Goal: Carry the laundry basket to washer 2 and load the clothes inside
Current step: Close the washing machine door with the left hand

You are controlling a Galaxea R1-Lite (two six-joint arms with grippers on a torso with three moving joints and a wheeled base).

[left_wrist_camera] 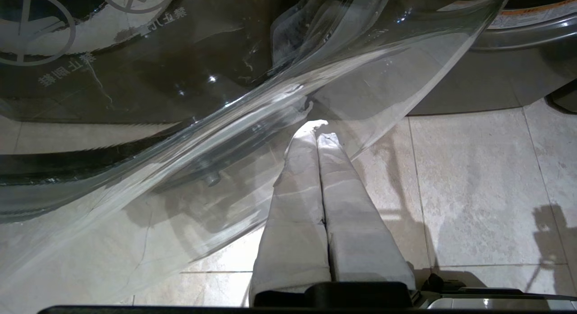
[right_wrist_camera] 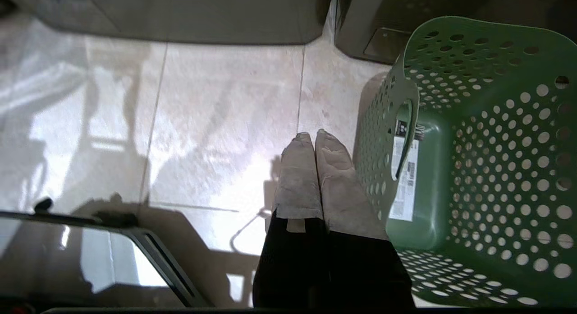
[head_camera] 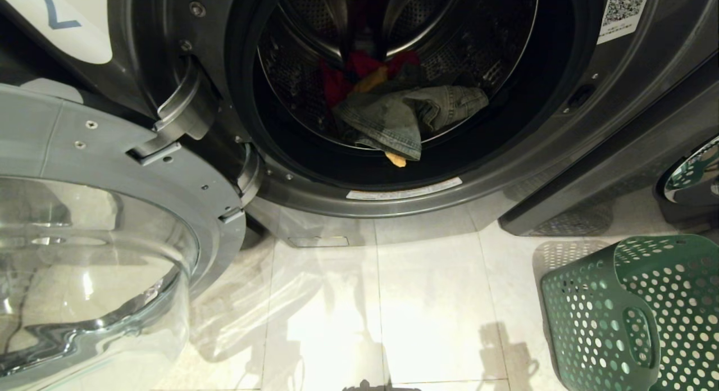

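Several clothes (head_camera: pixel 393 107) in dim drum (head_camera: pixel 494 54), perhaps more hidden beneath.

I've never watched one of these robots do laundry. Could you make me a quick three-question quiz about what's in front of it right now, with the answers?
1. True or false: the washer door stands open.
2. Where do the clothes lie? A) in the green laundry basket B) inside the washer drum C) on the floor tiles
3. Fill in: the right gripper hangs beside the basket with its fingers ____, holding nothing.

Key:
1. True; the glass door is swung out on the robot's left, near the left gripper.
2. B; the part of the basket that shows holds no clothes.
3. Shut.
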